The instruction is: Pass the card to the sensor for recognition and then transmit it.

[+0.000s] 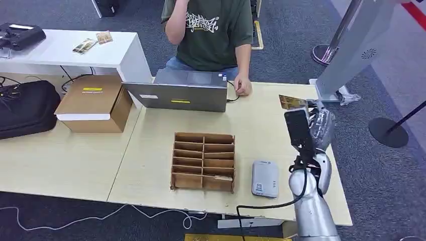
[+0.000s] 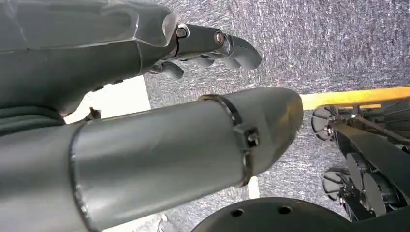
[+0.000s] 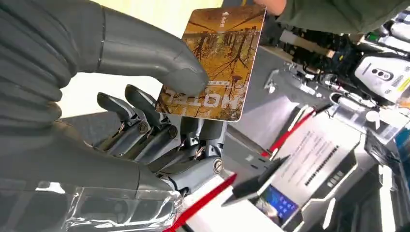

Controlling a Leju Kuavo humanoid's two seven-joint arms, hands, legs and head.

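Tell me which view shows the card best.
The right wrist view: the card fills the middle, its printed face clear, pinched by the right hand. The head view shows it small and at a slant. The left wrist view looks at carpet.

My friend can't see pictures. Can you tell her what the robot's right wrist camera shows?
A grey robot right hand pinches an orange-brown plastic card printed with autumn trees between its thick thumb and dark fingers. Behind it are a pale wooden tabletop and a grey kiosk with a small blue screen.
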